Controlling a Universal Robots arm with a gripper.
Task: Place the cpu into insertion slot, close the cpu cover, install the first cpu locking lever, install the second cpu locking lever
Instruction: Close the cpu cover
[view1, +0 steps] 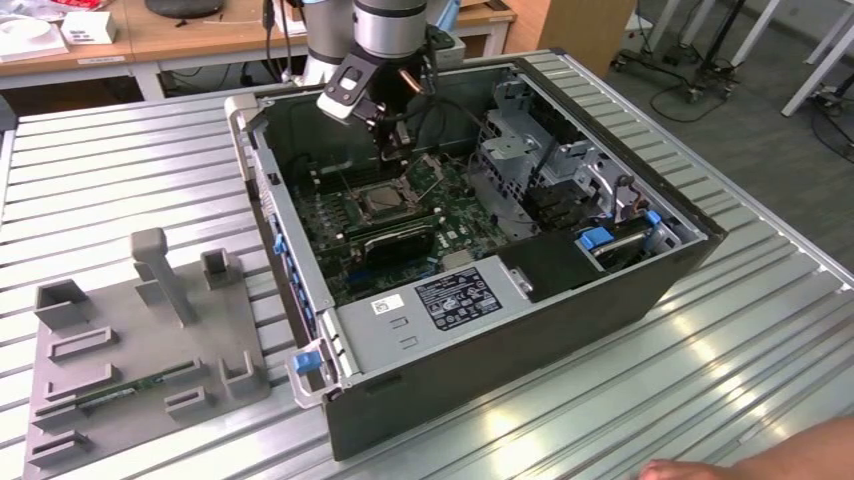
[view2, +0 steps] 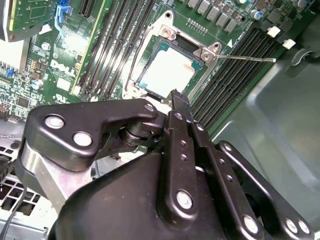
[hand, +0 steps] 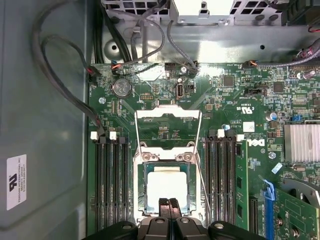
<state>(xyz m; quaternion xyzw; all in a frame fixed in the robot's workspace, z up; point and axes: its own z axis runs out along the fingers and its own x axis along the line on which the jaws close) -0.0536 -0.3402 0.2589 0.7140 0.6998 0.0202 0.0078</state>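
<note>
The cpu (hand: 167, 186) (view2: 169, 70) lies flat in the insertion slot (hand: 141, 192), its silvery top facing up, on the green board inside the open computer case (view1: 667, 270). The cpu cover (hand: 168, 114) is swung open away from the slot, and the board shows through its window. Thin wire locking levers (hand: 200, 170) (view2: 247, 58) stand free on either side of the slot. My gripper (hand: 168, 201) (view2: 175, 95) (view1: 391, 150) hangs just above the cpu's near edge. It is shut, fingers together with nothing between them.
Long memory slots (hand: 111, 185) (hand: 222, 185) flank the socket. Black cables (hand: 60, 75) run along the case wall. A drive cage (view1: 534, 160) and power supply (view1: 441, 300) crowd the case. A grey fixture (view1: 134, 340) sits on the table. A hand (view1: 747, 465) shows at the edge.
</note>
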